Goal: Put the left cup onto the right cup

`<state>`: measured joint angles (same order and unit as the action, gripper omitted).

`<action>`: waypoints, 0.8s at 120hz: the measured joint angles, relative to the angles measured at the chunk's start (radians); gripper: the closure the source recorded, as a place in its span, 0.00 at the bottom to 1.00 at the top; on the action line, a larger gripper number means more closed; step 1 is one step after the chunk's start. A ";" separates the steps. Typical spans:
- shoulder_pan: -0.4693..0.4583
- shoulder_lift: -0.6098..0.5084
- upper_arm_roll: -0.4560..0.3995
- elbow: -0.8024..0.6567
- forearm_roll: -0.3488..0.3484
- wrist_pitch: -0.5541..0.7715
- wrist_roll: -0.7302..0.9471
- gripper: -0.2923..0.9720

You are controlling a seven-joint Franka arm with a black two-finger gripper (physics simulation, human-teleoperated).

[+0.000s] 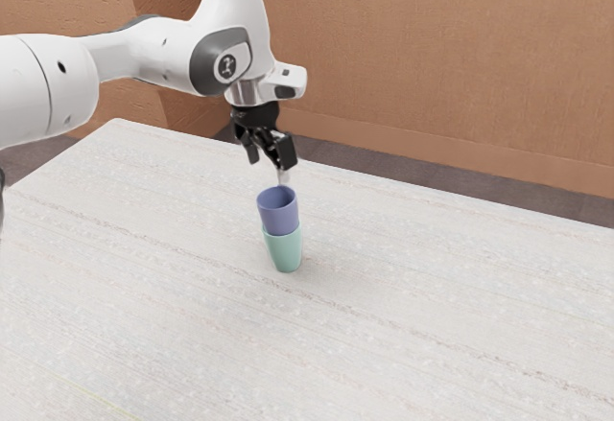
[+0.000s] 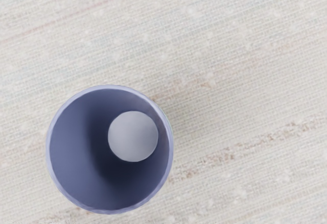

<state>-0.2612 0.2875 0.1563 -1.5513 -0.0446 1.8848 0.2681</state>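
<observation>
In the exterior view the purple cup (image 1: 277, 212) sits upright, nested in the mouth of the green cup (image 1: 284, 250), and the pair stands as one short stack near the middle of the table (image 1: 144, 296). Judged from that, the stacking looks done. Both cups look like small, thin-walled, rigid plastic: light, smooth and a little slippery, not fragile, but easy to tip. If the stack needed correcting, the best hold would be across the purple cup's rim, one finger inside and one outside the wall, or around its upper body above the green rim. The hand (image 1: 271, 167) hangs from the white arm (image 1: 144, 52) directly over the stack. Its fingers are parted with nothing between them, so it is released and carries nothing. One pale fingertip (image 1: 281, 179) hangs just over the far side of the purple rim, and I cannot tell whether it touches. In the wrist view I look straight down into the purple cup (image 2: 76, 152): a round mouth, a bluish inner wall and a pale flat base at the bottom, with bare table (image 2: 245, 55) all around it. The cup lies just under the hand and to one side of it.
</observation>
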 joint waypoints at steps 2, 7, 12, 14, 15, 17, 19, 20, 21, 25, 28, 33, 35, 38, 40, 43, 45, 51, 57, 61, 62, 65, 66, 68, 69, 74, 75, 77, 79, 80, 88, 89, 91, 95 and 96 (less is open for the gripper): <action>0.000 -0.004 0.002 0.000 0.000 -0.004 0.000 0.23; 0.000 -0.015 0.007 0.000 -0.001 -0.016 0.000 0.23; 0.001 -0.023 0.010 0.002 -0.002 -0.029 -0.001 0.23; 0.001 -0.026 0.012 0.003 -0.002 -0.034 -0.001 0.23; 0.001 -0.027 0.014 0.003 -0.002 -0.037 -0.001 0.23; 0.001 -0.030 0.016 0.003 -0.002 -0.042 -0.001 0.23; 0.001 -0.034 0.018 0.004 -0.002 -0.047 -0.001 0.23; 0.002 -0.035 0.019 0.005 -0.002 -0.049 -0.001 0.23; 0.002 -0.036 0.020 0.005 -0.002 -0.052 -0.001 0.23; 0.002 -0.043 0.022 0.006 -0.002 -0.060 -0.001 0.23; 0.002 -0.048 0.024 0.006 -0.002 -0.065 -0.001 0.23; 0.002 -0.059 0.028 0.006 -0.002 -0.073 0.000 0.23; 0.003 -0.063 0.028 0.006 -0.002 -0.076 0.000 0.23; 0.004 -0.069 0.029 0.006 -0.002 -0.080 0.000 0.23; 0.006 -0.073 0.030 0.005 -0.002 -0.082 0.000 0.23; 0.007 -0.079 0.030 0.005 -0.001 -0.086 0.001 0.23; 0.008 -0.082 0.030 0.005 -0.001 -0.088 0.001 0.23; 0.010 -0.093 0.032 0.004 -0.001 -0.095 0.001 0.23; 0.011 -0.104 0.033 0.004 0.000 -0.101 0.002 0.23; 0.011 -0.111 0.033 0.004 0.002 -0.104 0.002 0.23; 0.011 -0.114 0.034 0.004 0.002 -0.105 0.002 0.23; 0.011 -0.120 0.034 0.004 0.003 -0.107 0.002 0.23; 0.011 -0.122 0.034 0.004 0.003 -0.108 0.003 0.23; 0.011 -0.125 0.036 0.004 0.004 -0.110 0.003 0.23; 0.011 -0.126 0.037 0.004 0.004 -0.110 0.003 0.23; 0.011 -0.136 0.042 0.005 0.005 -0.115 0.003 0.23; 0.012 -0.138 0.043 0.005 0.005 -0.116 0.003 0.23; 0.013 -0.141 0.044 0.006 0.005 -0.118 0.003 0.23; 0.013 -0.144 0.044 0.006 0.005 -0.120 0.003 0.23; 0.013 -0.147 0.045 0.006 0.005 -0.121 0.004 0.23; 0.014 -0.161 0.046 0.006 0.007 -0.129 0.004 0.23; 0.014 -0.162 0.046 0.006 0.007 -0.130 0.004 0.23; 0.014 -0.165 0.046 0.006 0.007 -0.131 0.004 0.23; 0.013 -0.170 0.046 0.006 0.007 -0.134 0.004 0.23; 0.013 -0.171 0.046 0.006 0.007 -0.134 0.004 0.23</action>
<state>-0.2481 0.1165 0.2024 -1.5452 -0.0371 1.7505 0.2724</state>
